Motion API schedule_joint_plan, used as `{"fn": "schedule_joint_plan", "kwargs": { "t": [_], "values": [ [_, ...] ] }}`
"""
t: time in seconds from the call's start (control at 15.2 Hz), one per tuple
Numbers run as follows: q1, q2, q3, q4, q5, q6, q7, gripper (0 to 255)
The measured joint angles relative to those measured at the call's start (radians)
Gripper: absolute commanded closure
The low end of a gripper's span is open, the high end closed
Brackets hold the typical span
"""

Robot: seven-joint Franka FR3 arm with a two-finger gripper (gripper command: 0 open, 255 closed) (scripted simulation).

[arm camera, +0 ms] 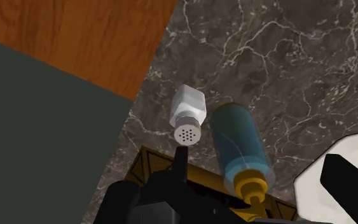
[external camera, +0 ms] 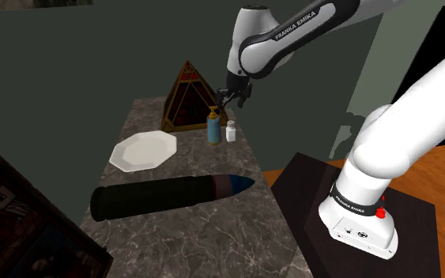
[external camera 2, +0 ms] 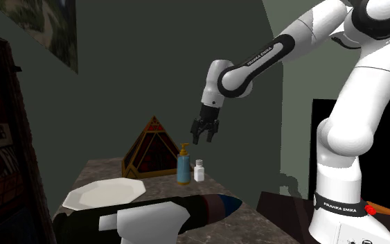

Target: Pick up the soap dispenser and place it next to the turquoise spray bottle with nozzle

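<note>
Hovering: jaws spread wide, empty, above soap dispenser | dispenser upright on dark marbled tabletop, just beside white shaker, in front of pyramid box, near white plate.

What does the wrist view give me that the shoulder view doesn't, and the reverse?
Wrist view: the holes in the white shaker's cap, and the gripper's fingers standing apart over the blue soap dispenser. Shoulder view: the long dark cylinder lying across the marble counter, and the stand. Both: dispenser and shaker side by side, the white plate, and the pyramid-shaped object.
</note>
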Motion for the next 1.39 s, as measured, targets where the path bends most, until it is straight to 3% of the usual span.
{"fn": "schedule_joint_plan", "kwargs": {
  "t": [0.26,0.46,0.79,1.25,1.32,1.39],
  "values": [
    [-0.015,0.161,0.023,0.041,-0.004,0.184,0.08,0],
    [-0.019,0.217,0.032,0.048,-0.012,0.251,0.11,0],
    [-0.026,0.3,0.037,0.055,-0.031,0.329,0.128,0],
    [-0.029,0.321,0.035,0.062,-0.035,0.344,0.127,0],
    [-0.029,0.321,0.035,0.062,-0.035,0.344,0.127,255],
    [-0.029,0.32,0.035,0.062,-0.035,0.344,0.127,255]
  ]
}}
